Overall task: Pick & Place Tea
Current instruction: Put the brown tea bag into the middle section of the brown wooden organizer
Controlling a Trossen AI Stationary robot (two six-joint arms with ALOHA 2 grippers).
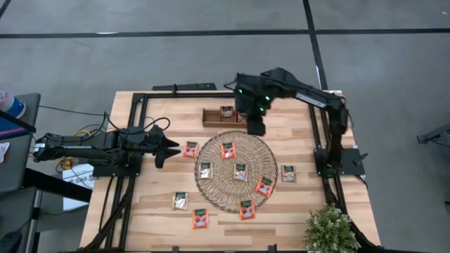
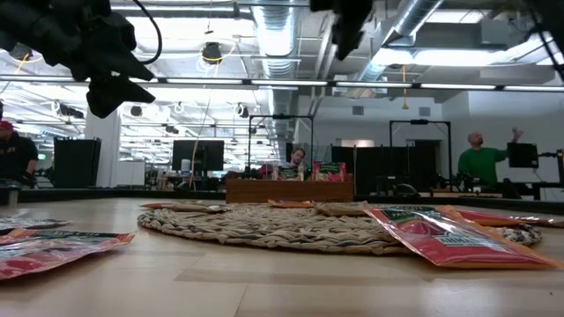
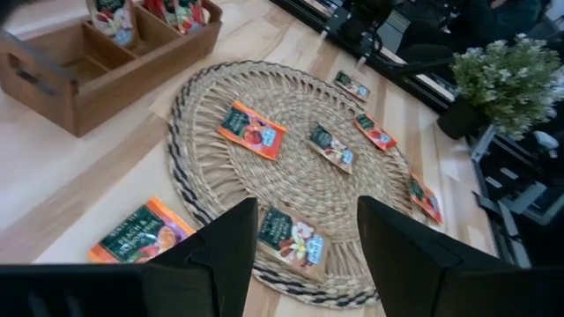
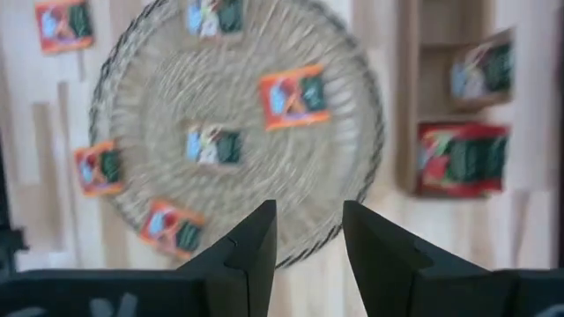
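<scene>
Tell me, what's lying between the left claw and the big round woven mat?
One red-orange tea packet lies on the bare wood between the left claw and the woven mat, clearest in the high view; the claw is open and not touching it.

A light wooden worktop (image 1: pixel 295 211) with a black frame stands on a grey floor (image 1: pixel 176 63) crossed by dark lines. A small potted plant (image 1: pixel 329 230) sits at one corner. Beyond the worktop, an open office stretches under an exposed ceiling of silver ducts (image 2: pixel 414 26) and strip lights (image 2: pixel 441 86). Dark monitors (image 2: pixel 196 157) line the desks. A person in green (image 2: pixel 483 160) raises an arm at right; another person (image 2: pixel 16 154) stands at far left.
</scene>
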